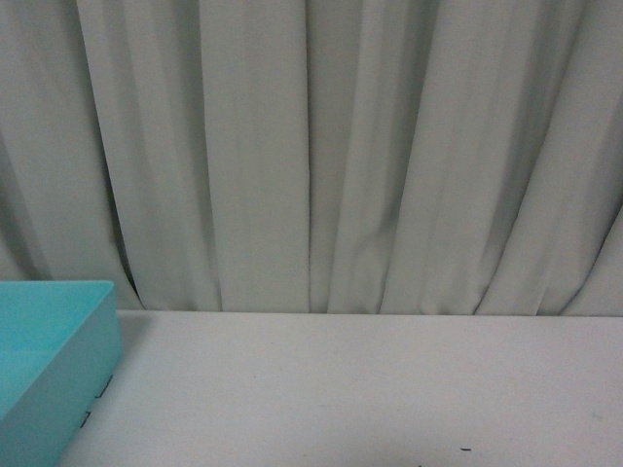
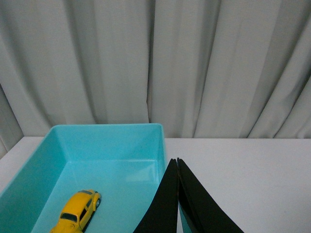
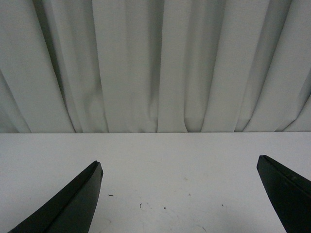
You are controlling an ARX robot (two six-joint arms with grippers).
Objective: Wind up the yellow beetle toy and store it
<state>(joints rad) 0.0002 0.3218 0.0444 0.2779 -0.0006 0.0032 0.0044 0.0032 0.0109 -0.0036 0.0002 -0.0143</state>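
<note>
Front view: showed a turquoise bin (image 1: 58, 360) at the left edge of a white worktop (image 1: 370, 389), grey curtain (image 1: 321, 146) behind; no arm, no toy.

Left wrist view: found the yellow beetle toy (image 2: 77, 211) lying inside the bin (image 2: 109, 145), apart from its walls. Showed the left tool (image 2: 178, 162) pressed together, pinching nothing, near the bin's rim. Judged stored; winding not checkable.

Right wrist view: showed the right tool (image 3: 180, 167) spread wide over bare worktop (image 3: 160, 160). Nothing in the way; probably only retreat left.
</note>
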